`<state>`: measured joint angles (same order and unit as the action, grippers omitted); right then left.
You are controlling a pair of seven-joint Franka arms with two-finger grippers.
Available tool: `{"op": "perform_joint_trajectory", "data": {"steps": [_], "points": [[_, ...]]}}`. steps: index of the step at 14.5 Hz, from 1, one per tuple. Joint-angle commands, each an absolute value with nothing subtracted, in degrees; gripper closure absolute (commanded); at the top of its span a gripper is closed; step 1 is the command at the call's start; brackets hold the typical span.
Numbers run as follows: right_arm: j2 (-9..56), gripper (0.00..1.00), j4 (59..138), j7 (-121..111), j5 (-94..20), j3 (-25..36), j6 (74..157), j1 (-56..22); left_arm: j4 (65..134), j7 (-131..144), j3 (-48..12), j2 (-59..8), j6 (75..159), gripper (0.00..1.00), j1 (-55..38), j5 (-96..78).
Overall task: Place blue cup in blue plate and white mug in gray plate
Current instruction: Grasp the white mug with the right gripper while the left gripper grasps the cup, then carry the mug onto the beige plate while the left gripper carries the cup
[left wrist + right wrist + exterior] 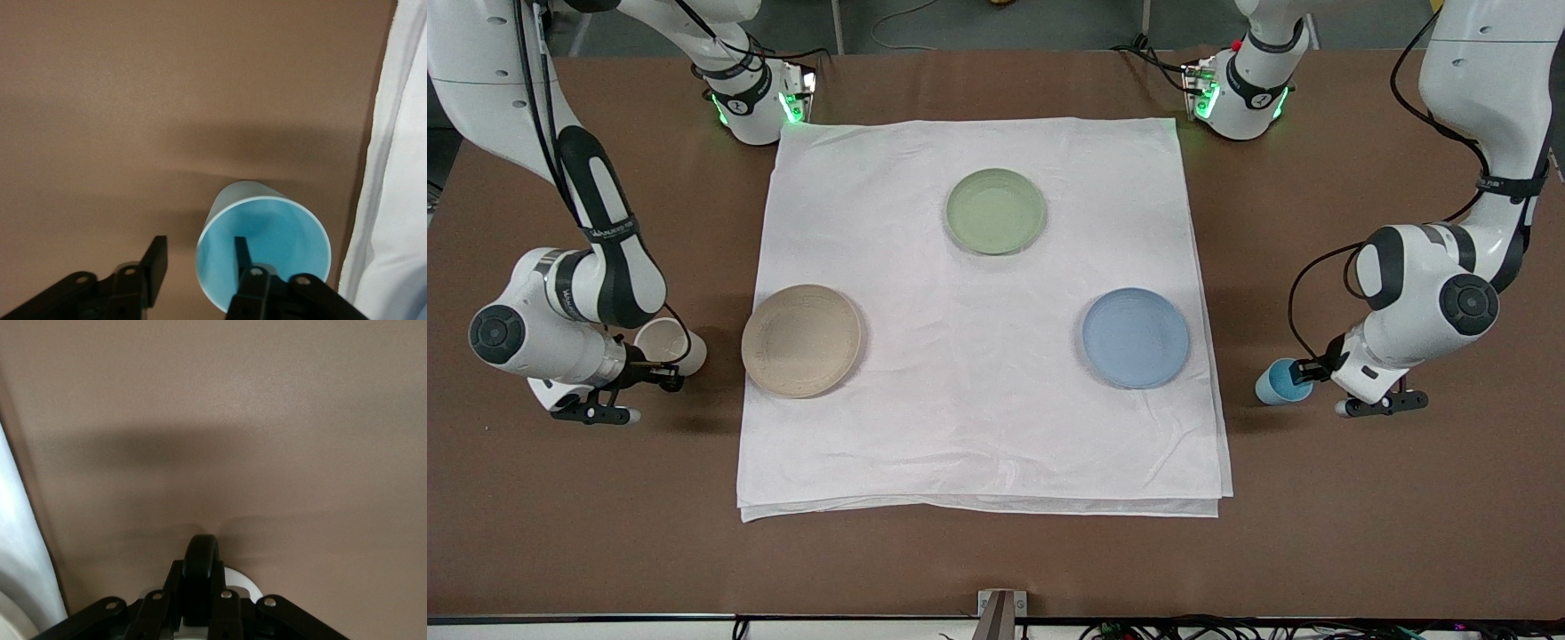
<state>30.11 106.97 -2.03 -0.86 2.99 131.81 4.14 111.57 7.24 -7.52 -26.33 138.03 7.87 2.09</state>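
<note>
Right gripper (193, 613) pinched white mug (667, 342) handle; left gripper (200, 267) straddled blue cup (267, 247) wall (wrist views only), fingers spread.

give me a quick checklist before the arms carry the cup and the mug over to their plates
1. Left gripper on blue cup: one finger inside, one outside, gap at the wall; cannot tell.
2. Right gripper shut on white mug handle: ok.
3. Blue plate bare: ok.
4. Gray plate bare: ok.
5. Cup and mug lifted off table: cup not yet; mug, cannot tell.
6. Green plate off both paths: ok.
</note>
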Motion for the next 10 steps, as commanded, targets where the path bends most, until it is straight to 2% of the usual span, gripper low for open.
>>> {"op": "perform_joint_trajectory", "data": {"steps": [1, 3, 5, 7, 10], "points": [[27.1, 1.00, 104.3, -2.3, -5.9, 2.5, 123.6, 3.7, 110.7, 8.3, -7.8, -26.2, 138.0, 1.00, 7.5, 1.5], [24.0, 1.00, 102.7, 1.5, -10.6, 2.5, 116.4, 1.1, 111.4, 8.7, -8.2, -23.1, 136.2, 1.00, 7.6, 1.7], [20.0, 1.00, 106.7, 8.1, -10.9, 2.5, 117.1, -2.9, 111.4, 9.3, -9.5, -19.4, 131.0, 1.00, 6.2, 1.9], [17.0, 1.00, 111.2, 13.1, -10.9, 2.5, 120.4, -6.6, 111.4, 11.5, -11.7, -16.2, 126.2, 1.00, 5.7, 1.9], [14.6, 1.00, 122.0, 15.9, -11.2, 2.4, 133.6, -10.5, 113.3, 20.4, -17.7, -14.4, 123.5, 1.00, 5.7, 2.0]]}}
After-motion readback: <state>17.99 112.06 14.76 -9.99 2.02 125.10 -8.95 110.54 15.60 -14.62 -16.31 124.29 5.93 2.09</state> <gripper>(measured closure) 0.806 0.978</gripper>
